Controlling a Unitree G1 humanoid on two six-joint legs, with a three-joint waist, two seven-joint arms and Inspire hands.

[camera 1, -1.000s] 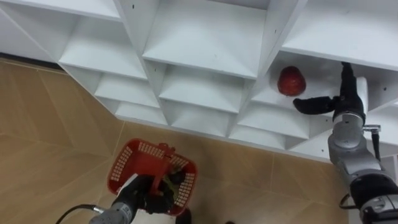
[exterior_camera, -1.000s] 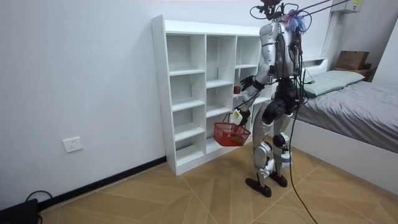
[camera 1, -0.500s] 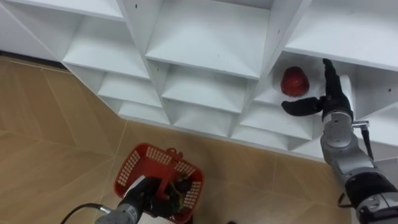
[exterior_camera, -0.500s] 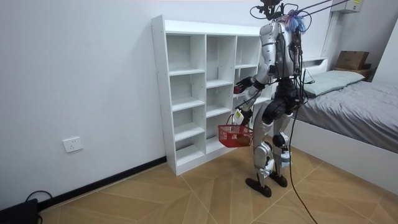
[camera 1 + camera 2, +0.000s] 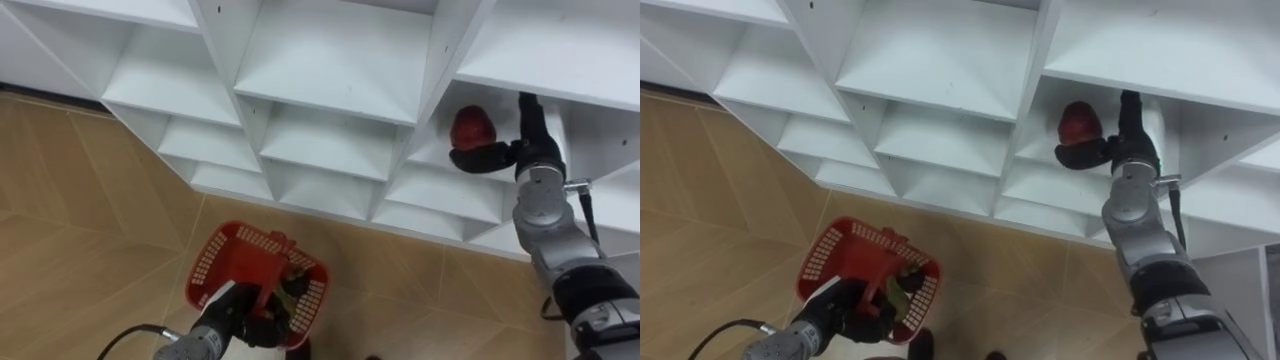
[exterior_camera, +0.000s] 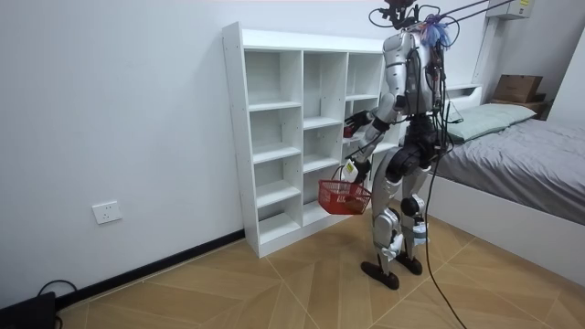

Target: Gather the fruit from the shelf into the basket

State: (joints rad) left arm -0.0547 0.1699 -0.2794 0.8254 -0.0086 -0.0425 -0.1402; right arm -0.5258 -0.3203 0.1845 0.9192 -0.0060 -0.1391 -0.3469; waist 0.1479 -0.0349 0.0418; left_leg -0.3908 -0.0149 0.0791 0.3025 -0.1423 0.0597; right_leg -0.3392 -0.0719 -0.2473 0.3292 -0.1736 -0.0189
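Sits on a right-hand closet point(image 5: 330, 60) shelf, red fruit point(image 5: 473, 127) seemingly firm, smooth, light and apt to roll, wanting a grip across its middle from the wide-spread right hand point(image 5: 531, 150) half round it, left hand point(image 5: 235, 318) clutching the basket point(image 5: 215, 260) handle.

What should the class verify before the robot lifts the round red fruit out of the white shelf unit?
1. The round red fruit sits in a compartment of the white shelf unit: ok.
2. The right hand is at the fruit, thumb below it: ok.
3. Its fingers are curled round the fruit: not ok, they stand straight beside it.
4. The left hand grips the red plastic basket by its handle: ok.
5. The basket is below the fruit's compartment: not ok, it hangs low and to the left.
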